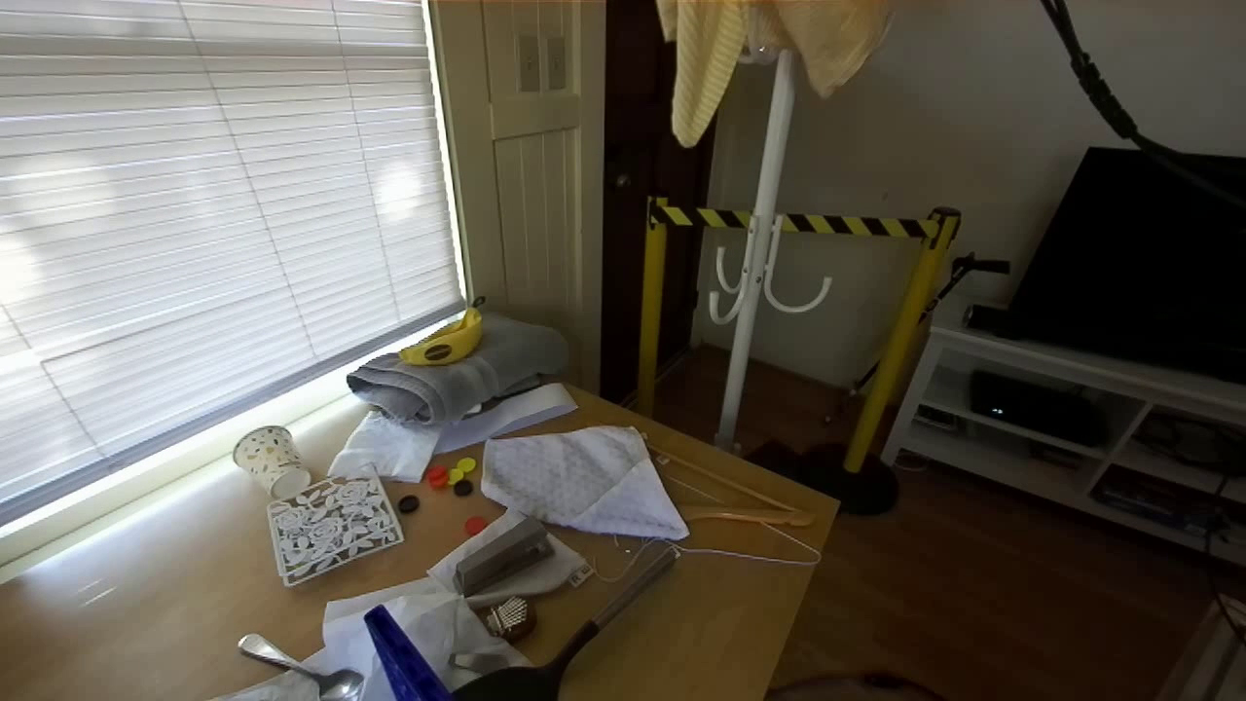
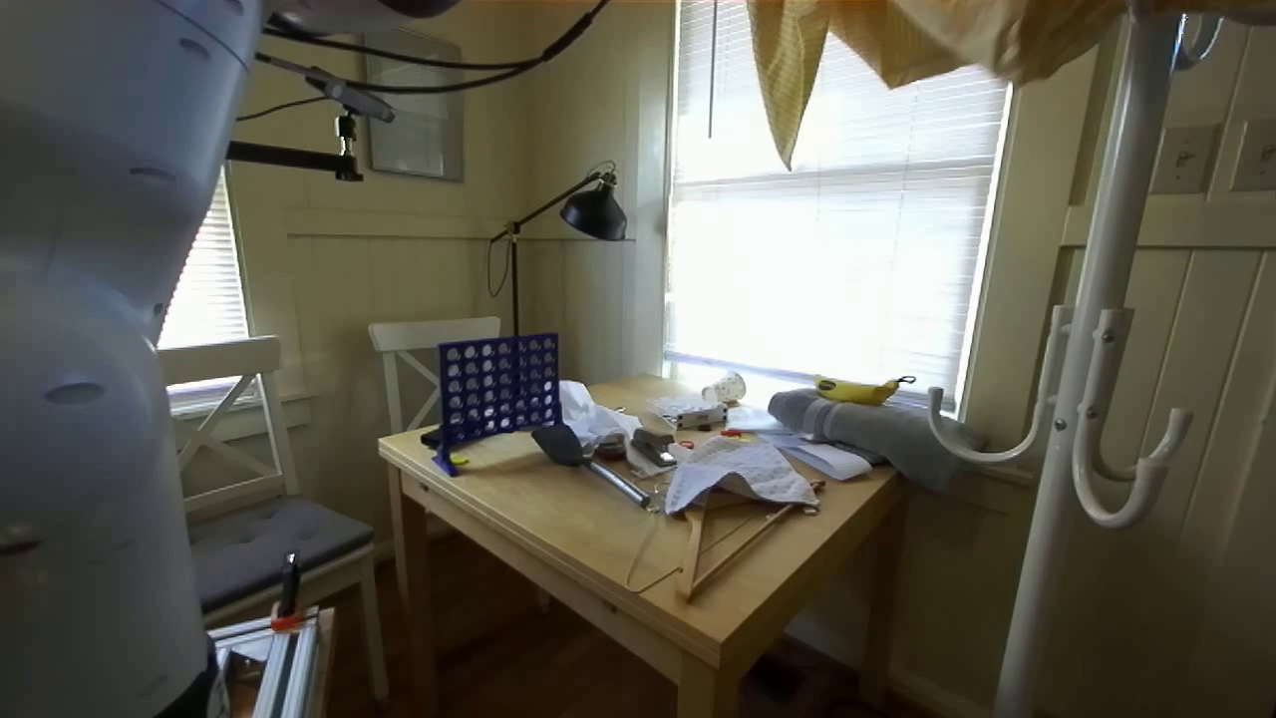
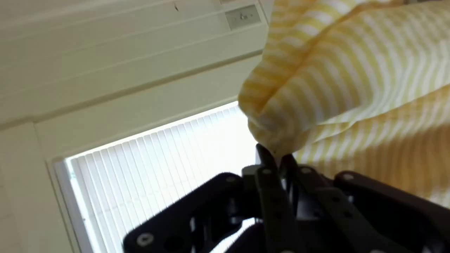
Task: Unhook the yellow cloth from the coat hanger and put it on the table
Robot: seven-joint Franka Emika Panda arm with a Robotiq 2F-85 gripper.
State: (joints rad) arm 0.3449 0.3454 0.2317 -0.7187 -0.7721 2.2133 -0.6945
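Note:
The yellow cloth [image 1: 709, 83] hangs in folds at the top of the white coat hanger [image 1: 773, 156]. In an exterior view the cloth [image 2: 997, 40] spreads left of the pole [image 2: 1107, 229]. Its upper part is cut off in both exterior views, so I cannot tell how it sits on the upper hooks. In the wrist view the striped cloth [image 3: 327, 80] fills the right side. My gripper [image 3: 277, 160] is shut on a bunched edge of it. The gripper is out of both exterior views. The wooden table [image 1: 725, 623] stands below, also seen in an exterior view [image 2: 528, 489].
The table bears a blue game grid [image 2: 498, 389], a grey folded towel [image 1: 487, 360], a white patterned cloth [image 1: 584, 477], a wooden hanger [image 2: 738, 553] and a spatula [image 1: 623, 594]. Yellow barrier posts [image 1: 900, 341] stand behind the pole. Lower hooks [image 1: 803, 297] stick out.

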